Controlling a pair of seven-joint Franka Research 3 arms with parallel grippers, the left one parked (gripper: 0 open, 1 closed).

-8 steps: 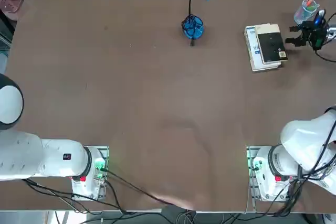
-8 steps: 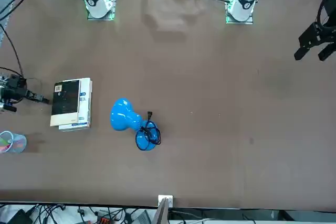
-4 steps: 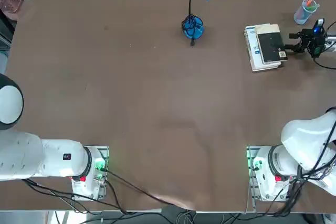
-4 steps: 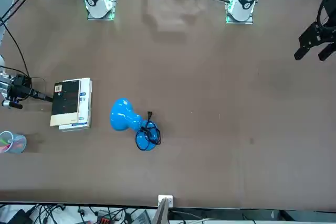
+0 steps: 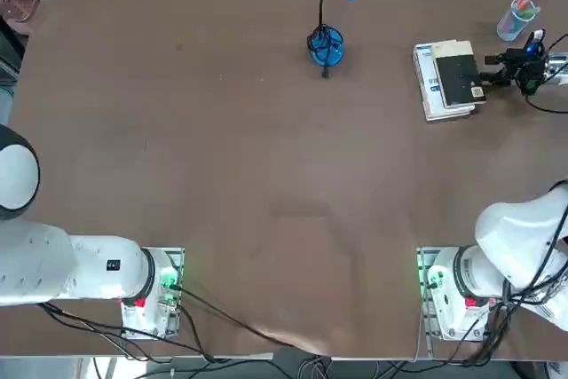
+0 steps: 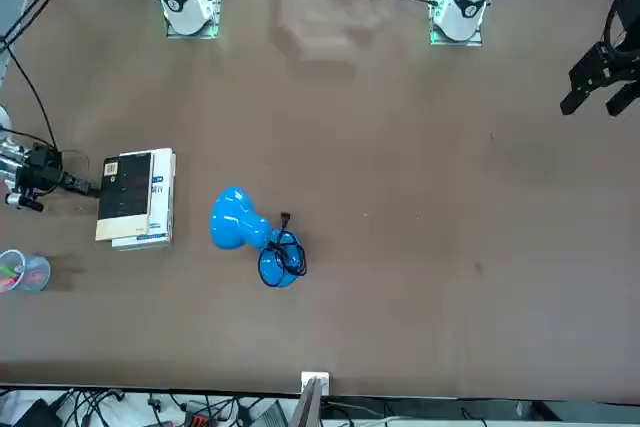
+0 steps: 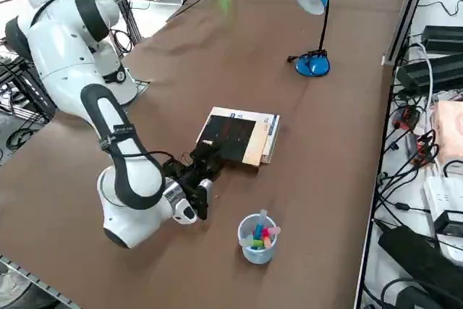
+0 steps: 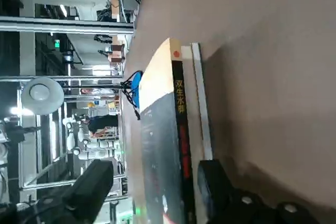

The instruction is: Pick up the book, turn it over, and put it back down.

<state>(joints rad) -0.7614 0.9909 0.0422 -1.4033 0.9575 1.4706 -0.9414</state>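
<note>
One claw, wide open, nearer than a second ago; directly ahead, two stacked books, a pickup apparently next.

An overhead camera looks down on the brown tabletop from the robot's way, while a camera opposite faces the robot across it. A third, raised at the robot's right, looks diagonally down from nearer. The wrist camera peers closest, low along the surface. All four views share the paperback and blue lamp.
</note>
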